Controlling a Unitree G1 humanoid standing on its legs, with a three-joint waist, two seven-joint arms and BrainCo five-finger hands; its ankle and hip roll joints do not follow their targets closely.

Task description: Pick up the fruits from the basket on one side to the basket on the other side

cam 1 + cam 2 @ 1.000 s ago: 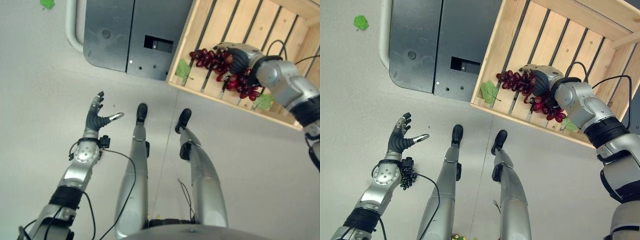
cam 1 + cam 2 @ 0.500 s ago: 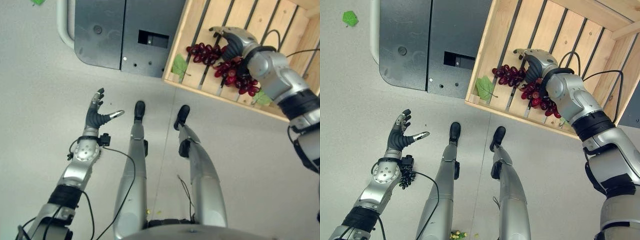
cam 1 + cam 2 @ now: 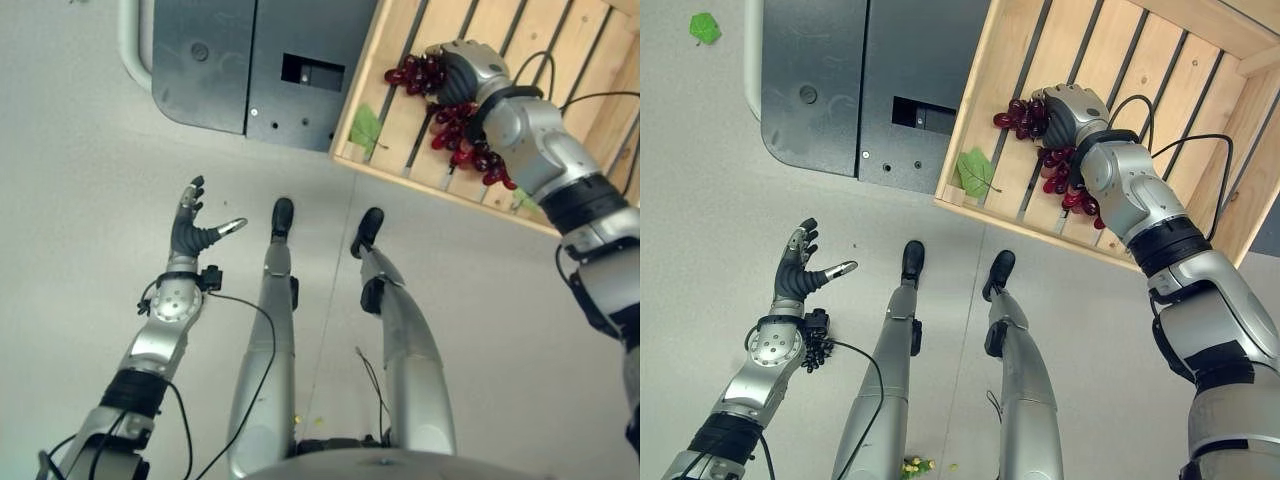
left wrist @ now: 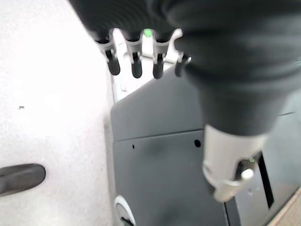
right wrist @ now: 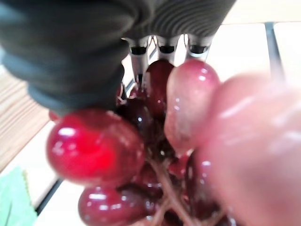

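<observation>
grapes (image 5: 94,146): glossy red | crate (image 3: 1110,40): pale slatted wood | floor (image 3: 80,150): matt grey

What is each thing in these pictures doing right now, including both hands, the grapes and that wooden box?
Right hand: curled round the grapes, over the crate.
Red grapes: held, lying on the crate's bottom under the hand.
Wooden crate: slatted, on the floor.
Green leaf: lying in the crate's corner.
Left hand: open, fingers spread, holding nothing, above the floor.
Dark panel: flat on the floor.
</observation>
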